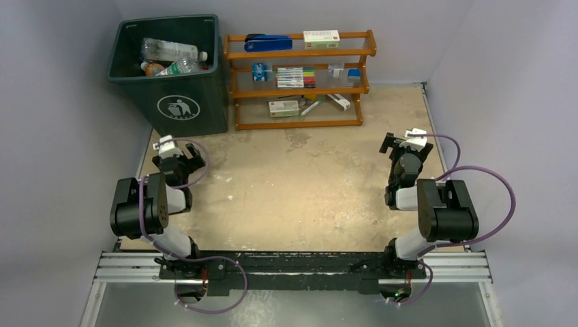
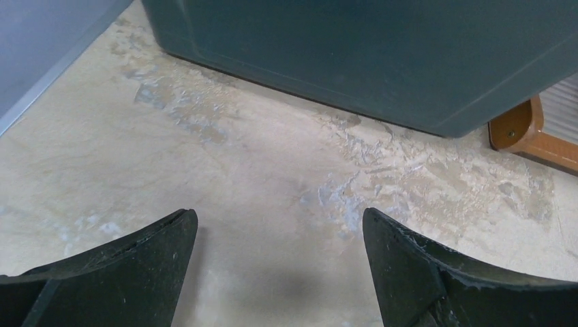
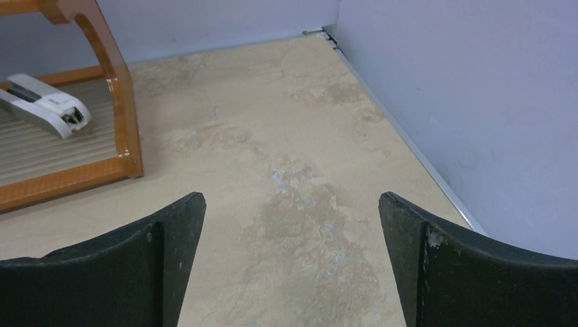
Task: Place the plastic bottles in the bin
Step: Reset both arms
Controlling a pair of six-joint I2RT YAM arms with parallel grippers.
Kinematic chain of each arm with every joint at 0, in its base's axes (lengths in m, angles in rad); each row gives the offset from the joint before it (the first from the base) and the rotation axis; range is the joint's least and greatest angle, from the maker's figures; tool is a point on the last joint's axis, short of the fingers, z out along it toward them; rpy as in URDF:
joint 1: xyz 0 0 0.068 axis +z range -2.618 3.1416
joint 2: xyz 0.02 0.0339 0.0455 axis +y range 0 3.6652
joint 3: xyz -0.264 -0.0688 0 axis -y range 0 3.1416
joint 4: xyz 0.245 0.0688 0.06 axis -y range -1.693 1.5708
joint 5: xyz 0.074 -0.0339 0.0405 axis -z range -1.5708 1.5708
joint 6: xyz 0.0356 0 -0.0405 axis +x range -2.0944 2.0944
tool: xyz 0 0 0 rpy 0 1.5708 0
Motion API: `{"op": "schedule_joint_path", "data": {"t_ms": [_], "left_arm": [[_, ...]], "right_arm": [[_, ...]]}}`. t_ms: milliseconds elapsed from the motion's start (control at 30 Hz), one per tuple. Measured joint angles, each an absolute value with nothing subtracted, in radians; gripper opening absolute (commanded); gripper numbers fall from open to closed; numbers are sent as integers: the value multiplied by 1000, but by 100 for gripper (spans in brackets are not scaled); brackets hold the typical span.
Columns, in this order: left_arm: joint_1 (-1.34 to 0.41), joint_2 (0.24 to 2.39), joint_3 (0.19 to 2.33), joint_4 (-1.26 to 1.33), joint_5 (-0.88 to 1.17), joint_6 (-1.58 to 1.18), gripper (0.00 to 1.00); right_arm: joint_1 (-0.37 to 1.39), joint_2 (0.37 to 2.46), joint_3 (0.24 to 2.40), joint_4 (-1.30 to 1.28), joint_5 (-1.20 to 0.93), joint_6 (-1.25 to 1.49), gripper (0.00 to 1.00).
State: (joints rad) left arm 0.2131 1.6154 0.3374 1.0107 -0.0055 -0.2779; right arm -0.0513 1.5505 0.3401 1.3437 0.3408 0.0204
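The dark green bin (image 1: 178,102) stands at the back left with its white litter logo facing me. Several plastic bottles (image 1: 170,56) lie inside it, clear ones and one with an orange cap. No bottle shows on the table. My left gripper (image 1: 178,155) is open and empty, low over the table just in front of the bin; the bin's wall (image 2: 382,61) fills the top of the left wrist view. My right gripper (image 1: 402,143) is open and empty over bare table at the right, near the wall.
An orange-brown wooden rack (image 1: 300,80) stands right of the bin, holding markers, small boxes and staplers. Its foot (image 2: 528,133) shows in the left wrist view and its side post (image 3: 116,102) with a white stapler (image 3: 44,105) in the right wrist view. Purple walls enclose the table.
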Motion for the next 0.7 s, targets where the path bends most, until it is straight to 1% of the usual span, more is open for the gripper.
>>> {"op": "schedule_joint_path", "data": {"t_ms": [167,300,433,600,700], "left_arm": [[138,1595,198,1195,-141,-274,91],[117,1674,124,1356,-205,-274,91],[105,1675,127,1382,-263,-269,91],[10,1671,259,1252,-384,-236,91],[-24,1669,289,1223,-419,-214,92]], "right_arm": [[-45,1576,306,1435,323,7,100],[-42,1584,300,1465,323,2,100],[-39,1584,300,1481,323,-4,100],[-39,1584,299,1494,323,-7,100],[-39,1584,299,1502,322,-9,100]]}}
